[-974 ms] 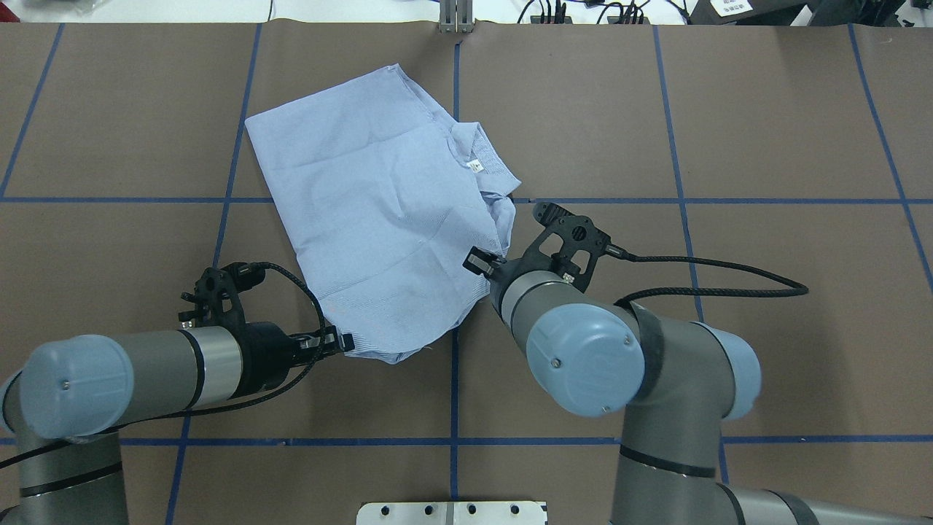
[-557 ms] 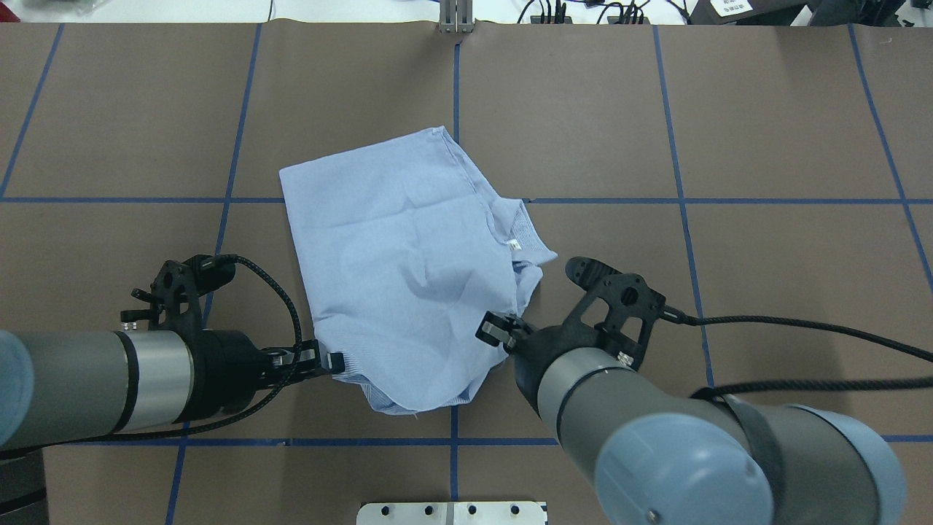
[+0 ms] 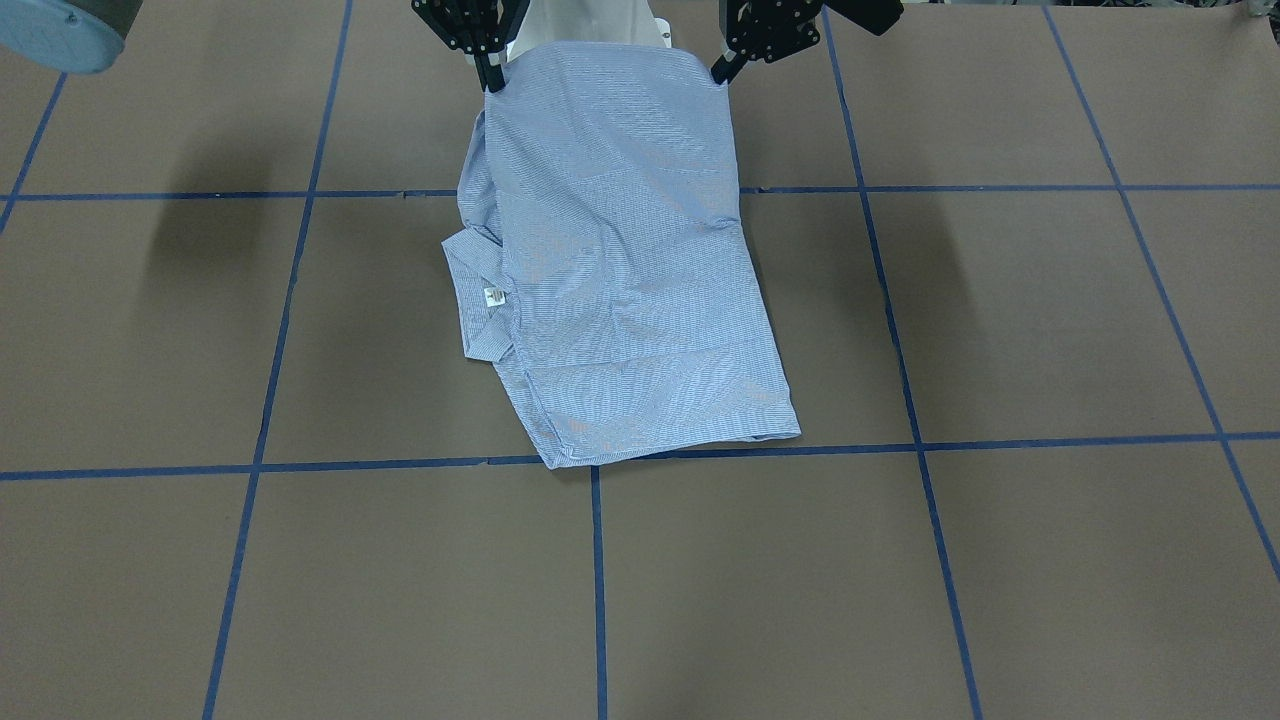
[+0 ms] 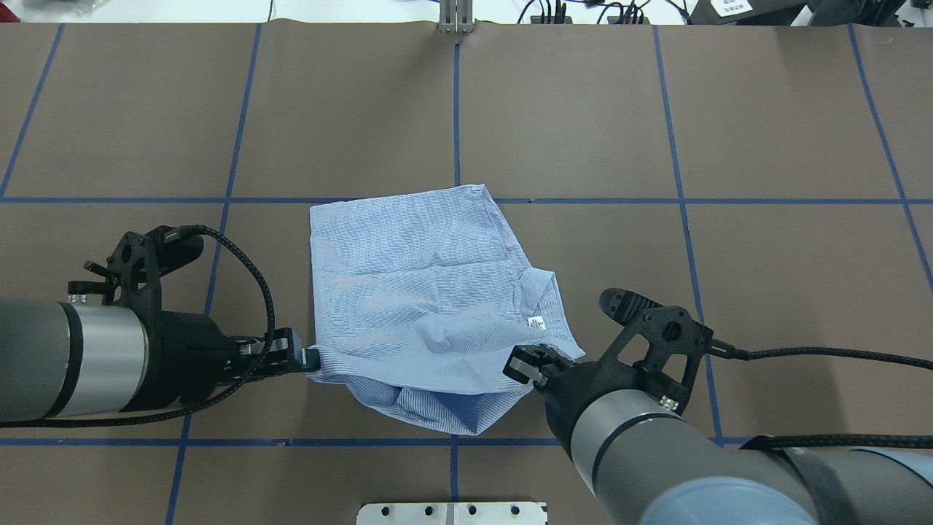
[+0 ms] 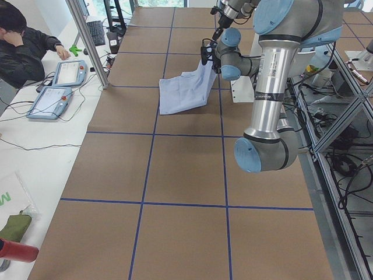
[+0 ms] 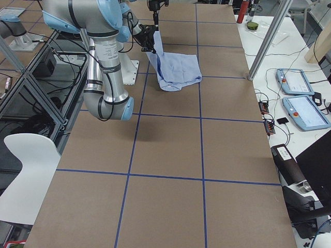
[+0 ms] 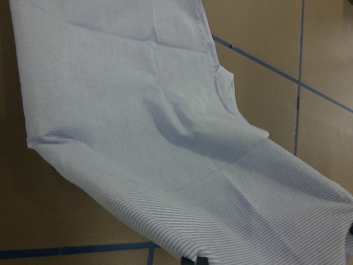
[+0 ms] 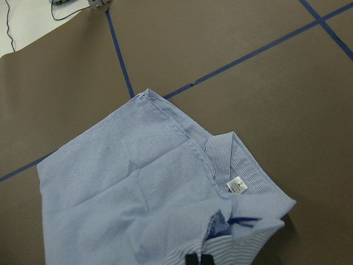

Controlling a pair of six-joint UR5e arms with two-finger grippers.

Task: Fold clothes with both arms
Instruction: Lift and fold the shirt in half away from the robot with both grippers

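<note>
From over the robot's shoulders I see the shirt (image 4: 415, 292) in the middle of the brown tabletop (image 4: 729, 109), on the side near the robot. The left arm (image 4: 95, 368) comes in from the left. Its jaws are pinched tight on the shirt's near left corner. The right arm (image 4: 641, 445) comes in from the right. Its jaws are pinched on the near right edge, just below the collar (image 4: 557, 321) and the small white label (image 4: 536, 321). The cloth sags a little between the two.

From across the tabletop, the held edge is pulled straight between both pairs of jaws at the top. The rest of the shirt lies flat and reaches down to a blue tape line (image 3: 1000, 441). The collar sticks out on the right arm's side.

From the left end, the shirt slopes up from the tabletop to the arms. A person (image 5: 26, 44) sits at a white desk (image 5: 35, 134) beside the tabletop. I cannot judge the jaws from here.

From the right end, I see the same slope, high at the arms and low at the far end.

In the left wrist camera, striped cloth fills most of the view.

In the right wrist camera, I see the collar and the label. Dark jaw tips bite the cloth at the bottom edge.
</note>
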